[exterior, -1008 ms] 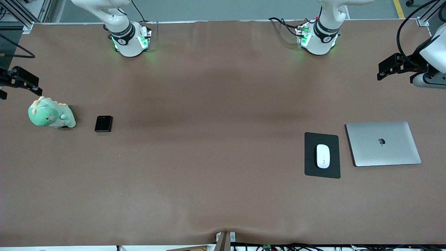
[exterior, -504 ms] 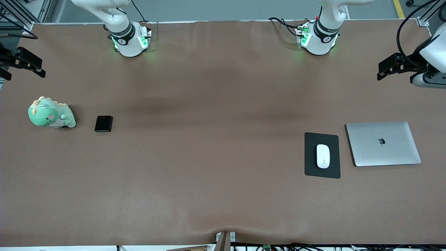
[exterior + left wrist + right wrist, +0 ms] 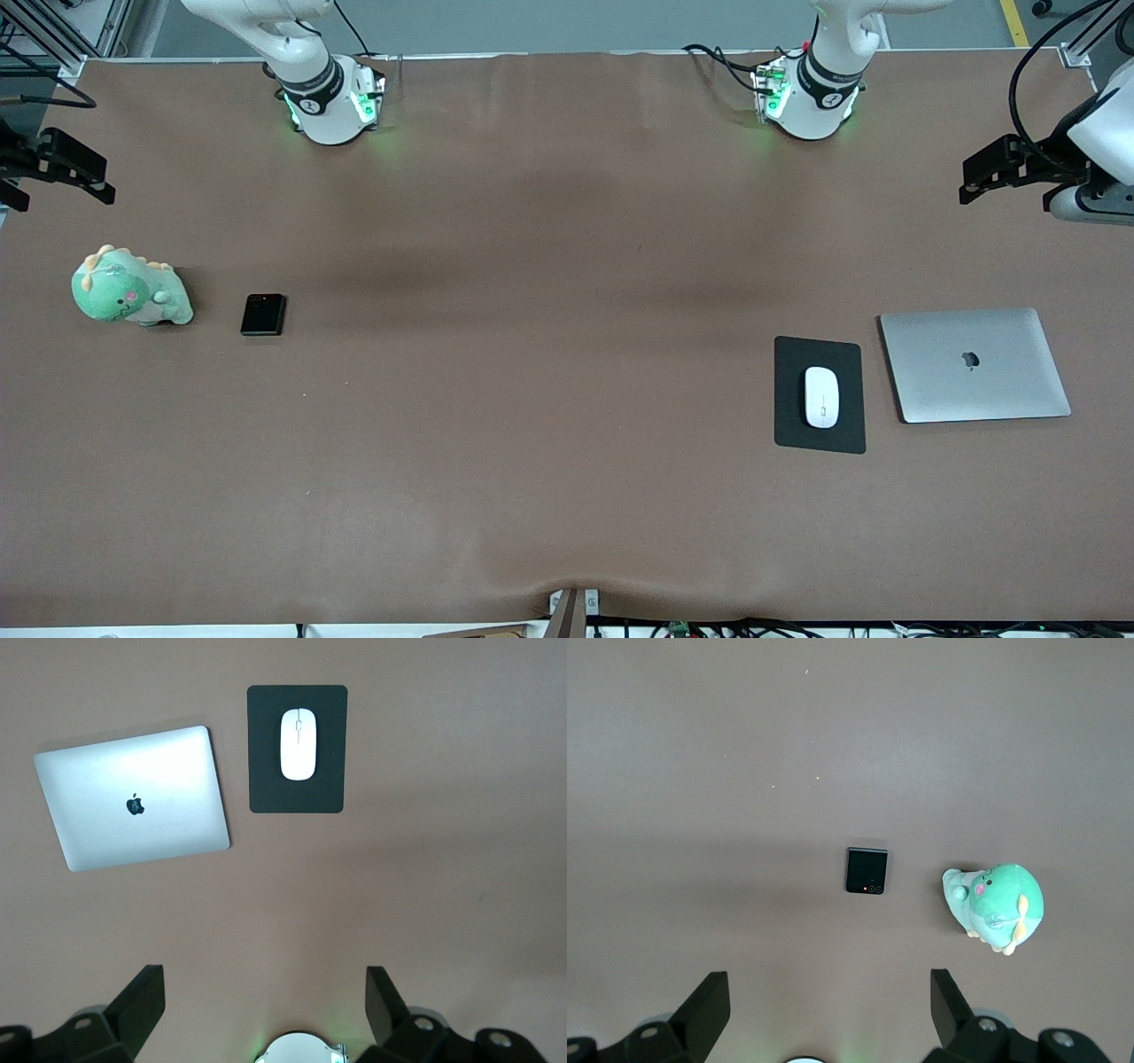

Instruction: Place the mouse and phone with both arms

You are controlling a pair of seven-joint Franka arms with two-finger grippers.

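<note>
The white mouse [image 3: 821, 397] lies on a black pad [image 3: 793, 430] toward the left arm's end of the table; it also shows in the left wrist view [image 3: 298, 744]. The black folded phone [image 3: 263, 315] lies toward the right arm's end and shows in the right wrist view [image 3: 866, 870]. My left gripper [image 3: 970, 182] is open and empty, high over the table's edge at that arm's end; the left wrist view shows it [image 3: 264, 1005] spread wide. My right gripper [image 3: 99, 180] is open and empty, high over the edge at the other end, also seen in its wrist view [image 3: 830, 1005].
A closed silver laptop [image 3: 974, 364] lies beside the pad, at the table's end. A green plush dinosaur [image 3: 128, 291] sits beside the phone, at the right arm's end. The two arm bases [image 3: 332, 102] [image 3: 806, 97] stand along the table's top edge.
My right gripper has shifted a little, at the same height, toward the bases' edge of the table, then settled. The left gripper, mouse and phone have not moved.
</note>
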